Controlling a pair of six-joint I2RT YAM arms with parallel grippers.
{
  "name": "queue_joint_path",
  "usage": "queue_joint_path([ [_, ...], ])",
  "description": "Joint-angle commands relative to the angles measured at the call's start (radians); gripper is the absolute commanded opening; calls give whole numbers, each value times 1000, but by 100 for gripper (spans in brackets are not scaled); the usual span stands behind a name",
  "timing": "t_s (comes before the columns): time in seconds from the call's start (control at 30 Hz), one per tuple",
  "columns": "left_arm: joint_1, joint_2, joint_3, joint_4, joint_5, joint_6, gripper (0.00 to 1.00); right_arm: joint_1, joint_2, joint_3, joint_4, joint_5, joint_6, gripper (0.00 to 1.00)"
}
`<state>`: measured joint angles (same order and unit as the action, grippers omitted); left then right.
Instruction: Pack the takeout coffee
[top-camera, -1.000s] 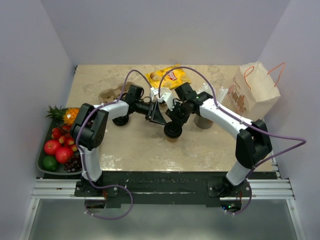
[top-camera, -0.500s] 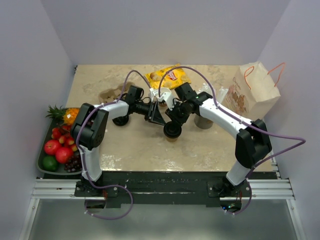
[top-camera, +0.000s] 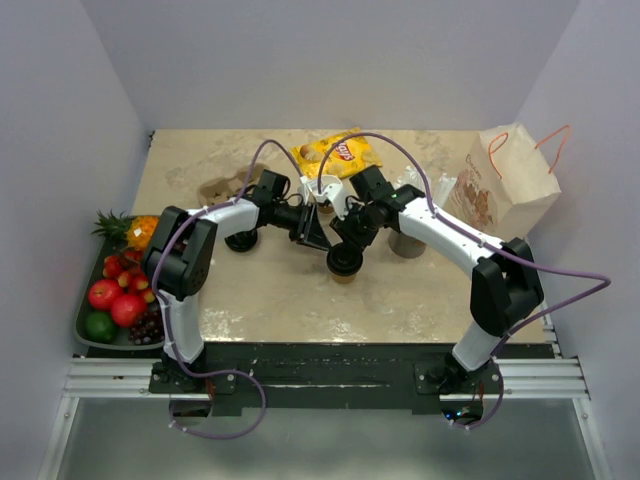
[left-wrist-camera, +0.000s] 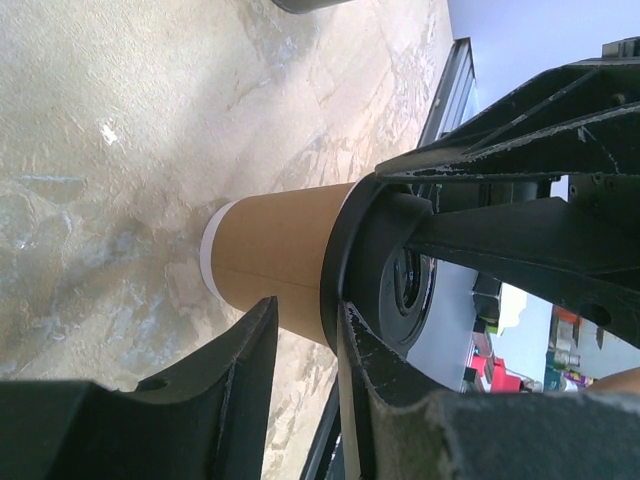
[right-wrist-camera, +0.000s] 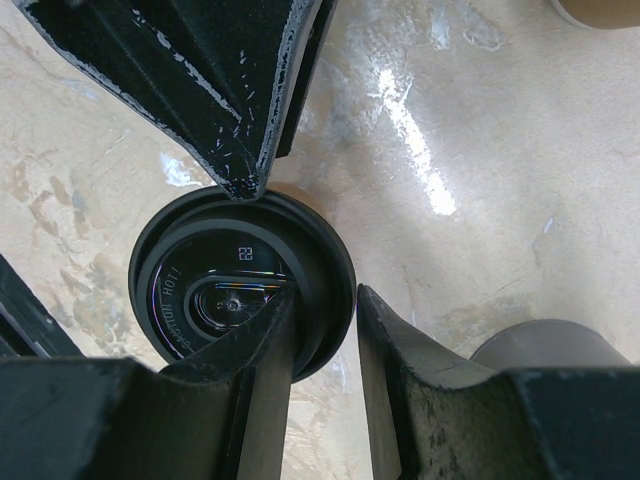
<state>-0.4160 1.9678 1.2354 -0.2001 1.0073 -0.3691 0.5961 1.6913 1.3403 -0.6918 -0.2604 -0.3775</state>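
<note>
Just below the middle of the top view, the right gripper comes down onto the black plastic lid and stands part open around its rim. One finger lies across the top and the other sits outside the edge. The left gripper reaches in level from the left. Its jaws stand narrowly apart, tips against the side of the kraft paper cup just under the lid; whether they pinch anything cannot be told.

The cup stands upright on the table, tan-walled, with a thin white band at its foot. The lid sits on its mouth: round, glossy, with a raised rim, a sunken oval in the centre and small embossed lettering that includes "22".

Pale lilac walls close in three sides of a beige marbled table. A white paper bag with orange handles stands at upper right, and fruit is heaped at the left edge. A yellow chip bag lies at the top centre and a moulded-pulp carrier at upper left. A grey cup stands just right of the grippers.

Against the frame a second ago, the cup, lid and left gripper sit in almost the same place in the top view; the rest is unchanged.
</note>
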Motion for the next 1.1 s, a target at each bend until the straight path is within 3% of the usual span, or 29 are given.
queue_joint_path([
  [0.0, -41, 62, -54, -82, -291, 102, 33, 8, 25, -58, 15, -8, 15, 35],
  [0.33, -52, 65, -57, -79, -314, 107, 33, 7, 18, -109, 40, -16, 22, 35],
  [0.43, -44, 30, -42, -17, -230, 99, 37, 8, -13, -81, 26, -20, 12, 36],
  [0.67, -15, -125, -63, 110, -73, 78, 52, 7, -74, -40, 6, -83, 9, 49],
  [0.77, -3, -152, -74, 97, -6, 125, 54, 7, -81, -41, 8, -100, 15, 54],
  [1.07, -10, -234, -203, 147, 166, 215, 57, 7, -68, -26, 5, -97, 22, 55],
])
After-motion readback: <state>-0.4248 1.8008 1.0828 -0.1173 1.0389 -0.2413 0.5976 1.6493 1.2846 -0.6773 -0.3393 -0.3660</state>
